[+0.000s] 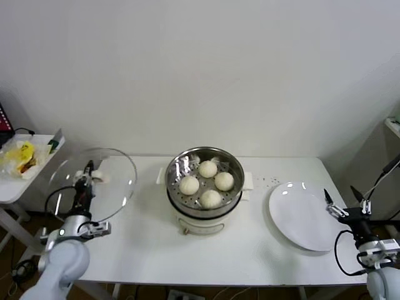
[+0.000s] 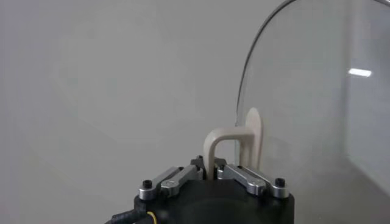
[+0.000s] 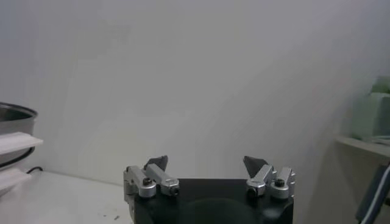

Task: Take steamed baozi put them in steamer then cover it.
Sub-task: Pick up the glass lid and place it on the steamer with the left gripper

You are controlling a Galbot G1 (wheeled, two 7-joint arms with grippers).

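Several cream-white baozi lie on the perforated tray inside the shiny steel steamer, which stands on a white base at the table's middle. My left gripper is shut on the white handle of the clear glass cover and holds it tilted on edge, off the table, to the left of the steamer. The cover's glass fills the right part of the left wrist view. My right gripper is open and empty at the table's right end, beside the white plate.
A flat white plate lies empty on the table right of the steamer. A small side table with a yellow bag stands at far left. A shelf shows at right.
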